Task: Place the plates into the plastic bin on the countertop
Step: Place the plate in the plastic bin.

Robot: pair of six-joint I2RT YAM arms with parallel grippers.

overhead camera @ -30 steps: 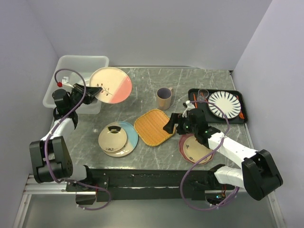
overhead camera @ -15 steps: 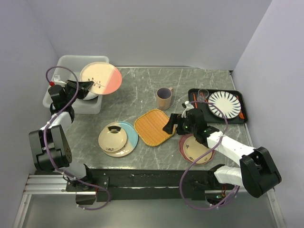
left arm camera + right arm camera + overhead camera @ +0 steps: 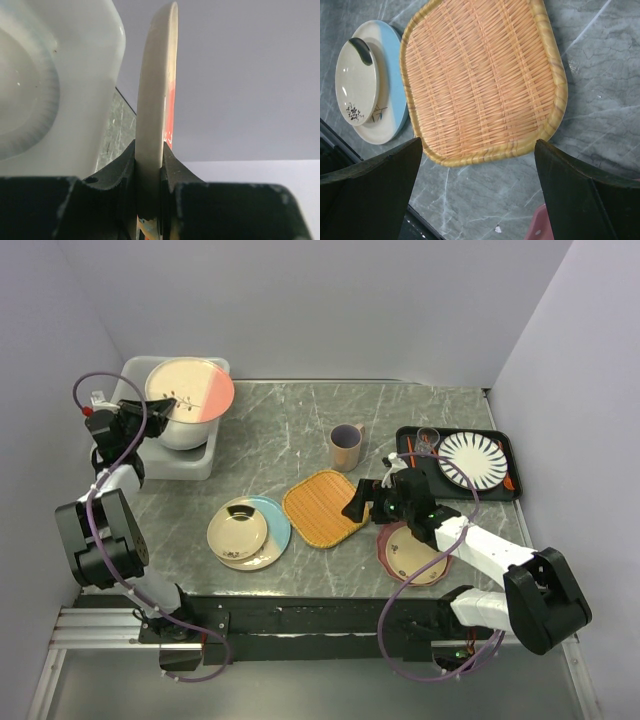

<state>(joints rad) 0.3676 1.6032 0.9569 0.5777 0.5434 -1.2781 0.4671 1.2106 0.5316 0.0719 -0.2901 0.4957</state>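
My left gripper (image 3: 152,426) is shut on the rim of a cream-and-pink plate (image 3: 189,390) and holds it tilted above the plastic bin (image 3: 214,462). In the left wrist view that plate (image 3: 157,90) stands edge-on between the jaws, the bin's wall (image 3: 85,75) to its left. A cream-and-light-blue plate (image 3: 271,527) with a small cream floral plate (image 3: 238,528) on it lies on the countertop (image 3: 290,430). My right gripper (image 3: 357,508) hangs open over the marble, between a woven tray (image 3: 480,80) and a pink dotted plate (image 3: 408,552).
A beige mug (image 3: 346,446) stands mid-table. At the right, a black tray (image 3: 410,436) holds a black-striped white plate (image 3: 474,459). Something round and white (image 3: 186,437) shows inside the bin under the held plate. Walls close in on the left, the back and the right.
My left gripper has carried the cream-and-pink plate leftward, from the bin's right edge to above the bin. The right arm has hardly moved.
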